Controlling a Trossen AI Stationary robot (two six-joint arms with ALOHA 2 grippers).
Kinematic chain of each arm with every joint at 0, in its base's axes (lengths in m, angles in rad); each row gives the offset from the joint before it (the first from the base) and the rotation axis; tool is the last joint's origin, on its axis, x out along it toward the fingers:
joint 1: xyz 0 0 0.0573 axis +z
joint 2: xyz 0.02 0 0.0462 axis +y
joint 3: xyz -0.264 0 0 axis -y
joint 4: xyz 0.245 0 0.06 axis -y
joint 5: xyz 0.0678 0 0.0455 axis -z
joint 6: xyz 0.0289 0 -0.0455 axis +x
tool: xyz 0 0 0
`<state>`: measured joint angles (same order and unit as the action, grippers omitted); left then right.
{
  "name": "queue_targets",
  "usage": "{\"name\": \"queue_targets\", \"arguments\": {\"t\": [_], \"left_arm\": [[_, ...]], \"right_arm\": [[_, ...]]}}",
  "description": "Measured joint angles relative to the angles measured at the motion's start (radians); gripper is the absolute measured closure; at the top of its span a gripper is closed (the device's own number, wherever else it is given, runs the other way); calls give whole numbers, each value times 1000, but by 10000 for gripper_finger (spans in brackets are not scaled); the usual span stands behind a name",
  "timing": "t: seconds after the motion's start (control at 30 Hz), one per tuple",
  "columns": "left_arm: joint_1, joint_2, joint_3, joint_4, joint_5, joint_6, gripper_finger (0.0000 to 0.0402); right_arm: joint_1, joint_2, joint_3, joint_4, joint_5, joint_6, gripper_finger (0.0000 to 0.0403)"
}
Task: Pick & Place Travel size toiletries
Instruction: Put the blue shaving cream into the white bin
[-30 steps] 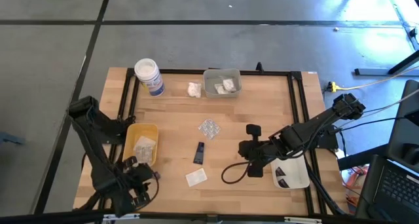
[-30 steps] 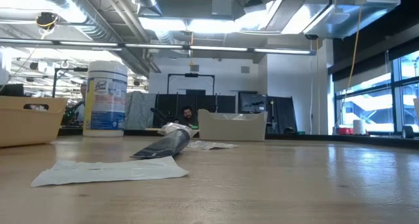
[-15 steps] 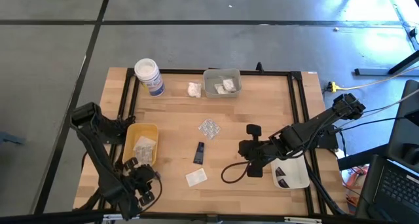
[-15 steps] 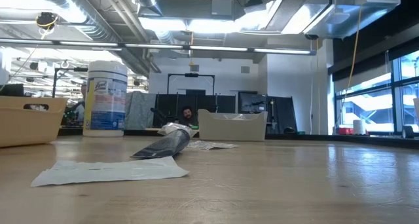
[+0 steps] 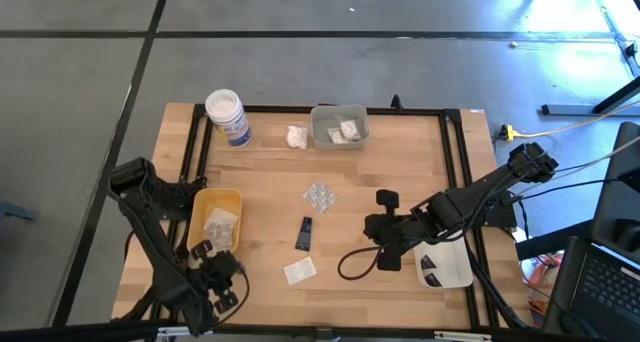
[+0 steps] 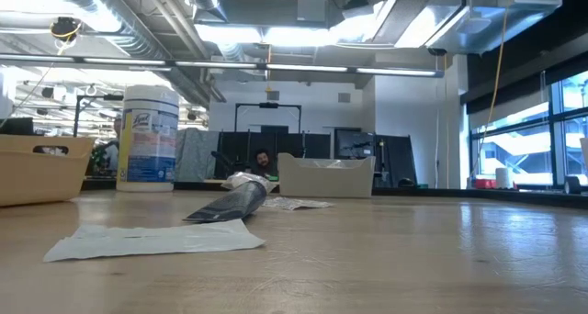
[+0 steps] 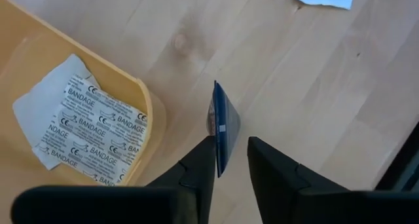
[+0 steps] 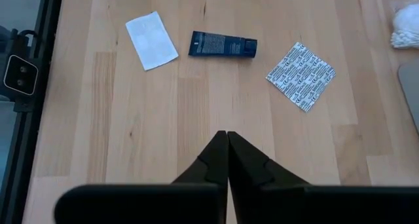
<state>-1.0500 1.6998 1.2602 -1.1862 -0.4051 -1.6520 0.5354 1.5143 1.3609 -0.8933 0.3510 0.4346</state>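
The left gripper (image 7: 226,160) is closing around the top of a dark blue tube, which stands up between the 2 dark fingers. It stands just beside the rounded corner of the yellow plastic tray (image 7: 152,112), on bare wood. The tray is the nearer place to put it, I think, but the coming move is to close on the tube. 1 white bandage sachet (image 7: 85,129) already lies in that tray.

The right gripper (image 8: 226,155) is squeezed closed with nothing in it and waits over the middle of the wooden table (image 5: 400,172).

Out on the table lie 1 more dark blue tube (image 5: 304,233), 1 flat white square sachet (image 5: 299,271), 1 flat printed bandage sachet and 1 white lumpy packet (image 5: 296,136). The tube's long side points away from the front edge. The grey tray (image 5: 318,134) at the back holds white packets too. The right gripper is nearer the tube.
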Motion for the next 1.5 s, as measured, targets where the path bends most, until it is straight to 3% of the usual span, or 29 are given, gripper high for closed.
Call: {"name": "queue_targets", "arguments": {"t": [0.3,0.6,0.9,1.17,1.37,1.5], "left_arm": [[24,27,0,-7,6,47,333],[27,27,0,-7,31,76,395],[45,27,28,-9,13,152,398],[159,27,113,6,-119,391,398],[300,27,190,72,-201,686,398],[397,26,240,169,-198,896,398]], "right_arm": [[0,0,0,-1,0,0,399],[0,0,0,-1,0,-1,394],[0,0,0,29,0,-6,383],[1,0,0,178,-36,-108,378],[1,2,0,243,-59,-166,380],[1,2,0,254,-44,-183,369]]}}
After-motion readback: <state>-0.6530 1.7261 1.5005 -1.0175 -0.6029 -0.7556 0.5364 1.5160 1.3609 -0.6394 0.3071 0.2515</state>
